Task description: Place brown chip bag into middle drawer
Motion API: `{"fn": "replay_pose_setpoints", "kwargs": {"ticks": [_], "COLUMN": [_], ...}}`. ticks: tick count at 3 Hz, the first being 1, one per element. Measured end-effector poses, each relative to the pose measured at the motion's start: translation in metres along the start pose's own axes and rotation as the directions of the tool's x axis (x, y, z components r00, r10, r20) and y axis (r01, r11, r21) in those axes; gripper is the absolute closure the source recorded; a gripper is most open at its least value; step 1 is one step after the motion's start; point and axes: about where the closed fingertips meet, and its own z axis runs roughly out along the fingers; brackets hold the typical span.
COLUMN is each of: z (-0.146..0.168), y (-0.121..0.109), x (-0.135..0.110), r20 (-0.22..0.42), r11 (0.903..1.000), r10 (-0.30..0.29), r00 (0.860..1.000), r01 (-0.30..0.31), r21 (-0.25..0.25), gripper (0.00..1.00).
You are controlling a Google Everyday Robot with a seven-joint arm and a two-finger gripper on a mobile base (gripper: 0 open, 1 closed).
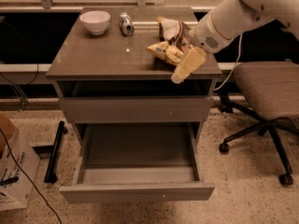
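The brown chip bag [166, 50], yellow-tan with dark lettering, lies on the right side of the cabinet top [103, 55]. My gripper [181, 74] hangs from the white arm [224, 22] over the front right part of the top. It sits just in front of and to the right of the bag, and I cannot tell if it touches it. The middle drawer [138, 146] is pulled out below, grey, with nothing on its floor.
A white bowl [95, 21] and a small silver can [125, 23] stand at the back left of the top. A grey office chair [268, 90] stands to the right of the cabinet. A cardboard box [11, 171] and cables lie on the floor at left.
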Motion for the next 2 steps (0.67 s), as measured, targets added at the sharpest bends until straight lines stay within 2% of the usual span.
{"fn": "replay_pose_setpoints", "kwargs": {"ticks": [1, 2], "z": [0.039, 0.074], "y": [-0.02, -0.046], "x": [-0.025, -0.04], "r20": [0.066, 0.13], "r11": [0.9999, 0.999], "r10": [0.013, 0.044], "r00": [0.998, 0.991], "r01": [-0.013, -0.044], "r21": [0.001, 0.002], "gripper": [0.0, 0.0]}}
